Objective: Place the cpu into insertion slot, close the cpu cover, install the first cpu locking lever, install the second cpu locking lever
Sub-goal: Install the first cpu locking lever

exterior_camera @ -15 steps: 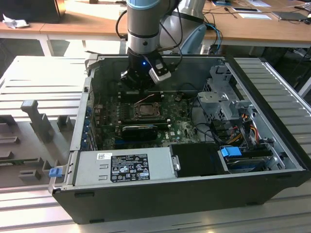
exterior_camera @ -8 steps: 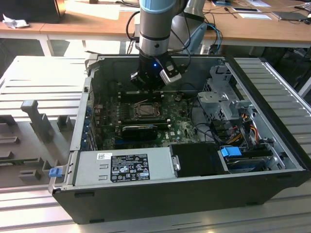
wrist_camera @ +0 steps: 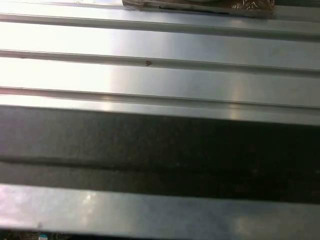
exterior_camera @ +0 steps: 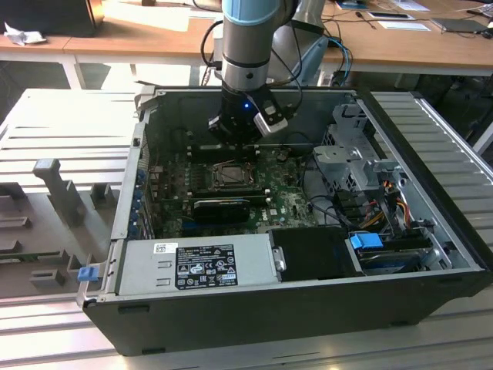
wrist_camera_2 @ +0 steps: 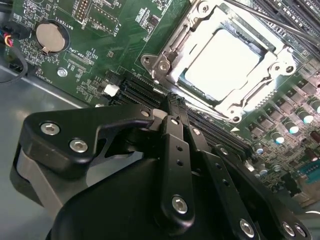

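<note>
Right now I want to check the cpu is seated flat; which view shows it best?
The second wrist view: the cpu lies close and bright in the window of the cpu cover. The exterior view shows it small and distant. The first wrist view faces a ribbed metal panel.

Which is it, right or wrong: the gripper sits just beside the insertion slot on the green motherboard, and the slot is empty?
Wrong in one respect: the slot is not empty. The second wrist view shows the cpu lying in the insertion slot, its pale face showing inside the metal rim. The rest holds: the gripper sits just beside the slot on the green motherboard.
</note>
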`<action>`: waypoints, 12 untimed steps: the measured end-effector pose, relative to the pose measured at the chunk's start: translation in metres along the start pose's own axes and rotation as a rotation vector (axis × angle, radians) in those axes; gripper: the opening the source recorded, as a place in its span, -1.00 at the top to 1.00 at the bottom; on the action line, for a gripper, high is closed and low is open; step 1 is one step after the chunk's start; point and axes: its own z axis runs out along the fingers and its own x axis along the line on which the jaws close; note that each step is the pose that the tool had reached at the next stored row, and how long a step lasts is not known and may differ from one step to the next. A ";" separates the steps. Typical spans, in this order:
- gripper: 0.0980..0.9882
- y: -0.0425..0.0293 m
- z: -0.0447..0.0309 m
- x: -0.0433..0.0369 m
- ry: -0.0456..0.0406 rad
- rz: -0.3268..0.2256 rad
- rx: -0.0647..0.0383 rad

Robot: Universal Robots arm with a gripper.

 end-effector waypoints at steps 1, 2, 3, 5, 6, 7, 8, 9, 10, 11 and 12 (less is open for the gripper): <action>0.98 -0.0002 0.0024 -0.0005 0.0000 0.000 0.000; 0.98 -0.0003 0.0033 -0.0008 0.0001 0.000 0.000; 0.98 -0.0004 0.0041 -0.0014 0.0000 0.000 0.000; 0.98 -0.0006 0.0055 -0.0021 0.0000 0.000 0.000; 0.98 -0.0006 0.0059 -0.0021 0.0000 0.000 0.000; 0.98 -0.0007 0.0061 -0.0021 0.0002 0.000 0.000; 0.98 -0.0007 0.0062 -0.0021 0.0002 0.000 0.000; 0.98 -0.0006 0.0066 -0.0022 0.0000 0.000 0.000; 0.98 -0.0007 0.0068 -0.0022 0.0000 0.000 0.000; 0.98 -0.0007 0.0070 -0.0022 0.0001 0.000 0.000; 0.98 -0.0007 0.0072 -0.0022 0.0001 0.000 0.000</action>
